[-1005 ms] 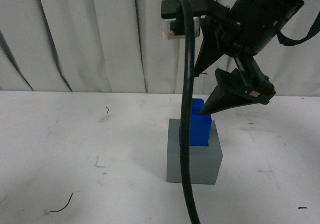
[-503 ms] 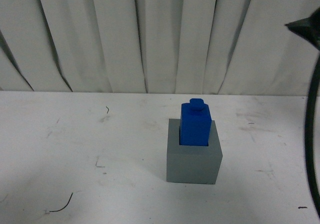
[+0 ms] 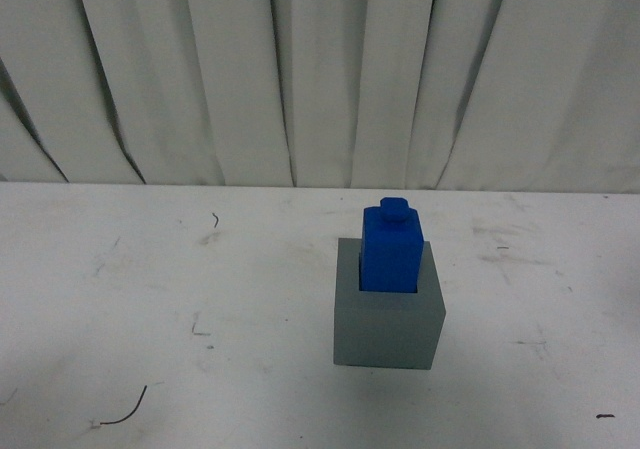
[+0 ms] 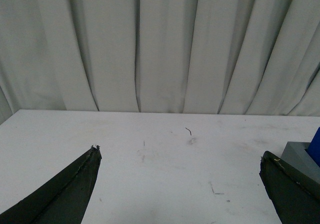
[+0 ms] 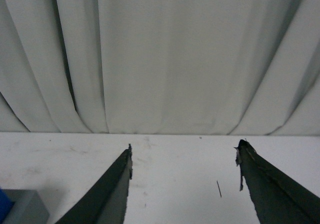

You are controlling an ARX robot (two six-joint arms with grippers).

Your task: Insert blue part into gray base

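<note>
The blue part [image 3: 391, 249] stands upright in the recess of the gray base [image 3: 388, 331] on a white table [image 3: 150, 289], its upper half and knob rising above the cube. The left pincer [image 4: 178, 155] is spread wide, holding and touching nothing. The base sits just beyond the outer side of one of its fingers. The right pincer [image 5: 185, 148] is likewise wide apart and empty, with the base outside its fingers.
</note>
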